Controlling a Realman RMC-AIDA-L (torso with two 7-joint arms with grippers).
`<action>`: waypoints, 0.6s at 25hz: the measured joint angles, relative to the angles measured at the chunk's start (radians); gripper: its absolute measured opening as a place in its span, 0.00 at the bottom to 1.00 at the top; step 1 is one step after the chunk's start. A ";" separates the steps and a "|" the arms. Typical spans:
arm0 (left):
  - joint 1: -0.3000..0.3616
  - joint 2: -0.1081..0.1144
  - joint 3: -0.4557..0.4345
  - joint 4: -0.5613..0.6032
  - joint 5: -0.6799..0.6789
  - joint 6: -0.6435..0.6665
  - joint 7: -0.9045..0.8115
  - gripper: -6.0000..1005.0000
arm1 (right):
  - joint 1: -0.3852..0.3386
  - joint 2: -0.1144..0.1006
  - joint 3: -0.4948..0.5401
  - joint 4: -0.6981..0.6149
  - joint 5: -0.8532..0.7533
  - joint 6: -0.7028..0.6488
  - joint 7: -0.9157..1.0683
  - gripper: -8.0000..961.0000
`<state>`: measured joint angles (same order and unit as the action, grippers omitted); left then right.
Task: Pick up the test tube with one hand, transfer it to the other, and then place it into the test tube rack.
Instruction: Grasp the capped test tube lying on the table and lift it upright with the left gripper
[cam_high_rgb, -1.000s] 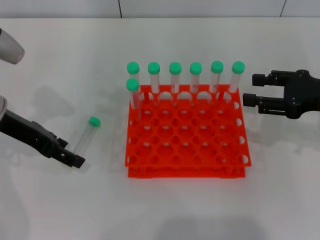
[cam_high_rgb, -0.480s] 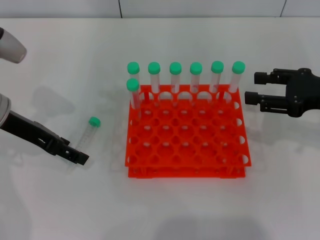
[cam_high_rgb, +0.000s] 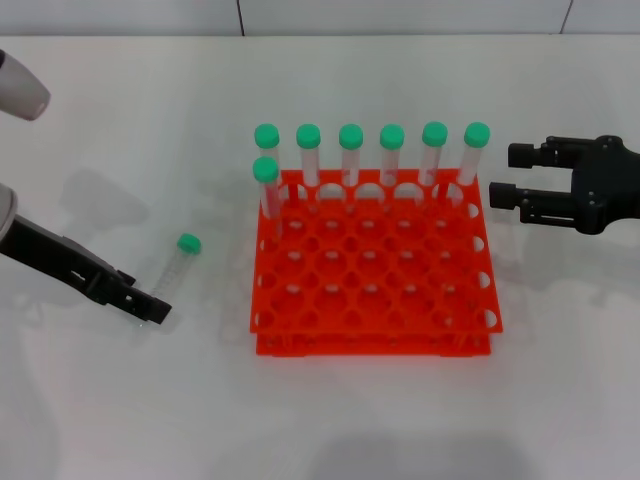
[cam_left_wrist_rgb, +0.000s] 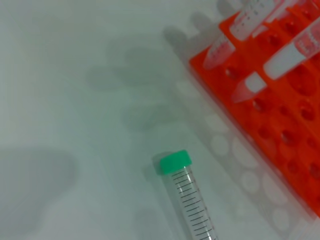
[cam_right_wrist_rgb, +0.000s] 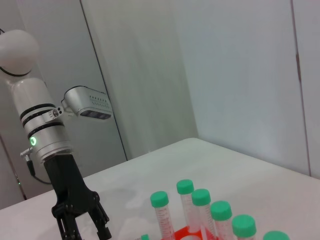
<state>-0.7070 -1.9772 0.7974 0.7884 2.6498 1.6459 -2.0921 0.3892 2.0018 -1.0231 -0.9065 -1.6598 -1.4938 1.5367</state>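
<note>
Since a second ago my left claw (cam_high_rgb: 148, 307) has crept toward the test tube (cam_high_rgb: 176, 266), which lies on the bench (cam_high_rgb: 120, 120) left of the rack (cam_high_rgb: 375, 270); it is open and empty. Right claw (cam_high_rgb: 505, 178) waits released beside the rack for handover.

Clear plastic tube (cam_high_rgb: 172, 272) with green cap lying on matt white table (cam_high_rgb: 120, 120); rack (cam_high_rgb: 375, 270) showing glossy orange plastic.

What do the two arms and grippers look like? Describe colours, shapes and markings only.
The left gripper is black with two slim fingers, on a silver-white cylindrical arm with black bands, a green light ring and a rounded white joint. The right gripper is black, blocky and two-fingered.
</note>
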 joint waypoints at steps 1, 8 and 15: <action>-0.002 0.002 0.001 0.000 0.001 0.000 -0.005 0.87 | 0.000 0.000 0.000 0.000 0.000 0.000 0.000 0.67; -0.019 0.007 0.027 -0.005 0.005 0.005 -0.022 0.68 | 0.000 0.000 0.000 0.000 0.002 0.003 -0.001 0.67; -0.026 0.000 0.042 -0.015 0.029 -0.003 -0.026 0.67 | 0.000 0.000 0.009 0.001 0.002 0.004 -0.002 0.67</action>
<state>-0.7333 -1.9769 0.8392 0.7737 2.6785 1.6425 -2.1182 0.3896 2.0018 -1.0138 -0.9054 -1.6579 -1.4895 1.5346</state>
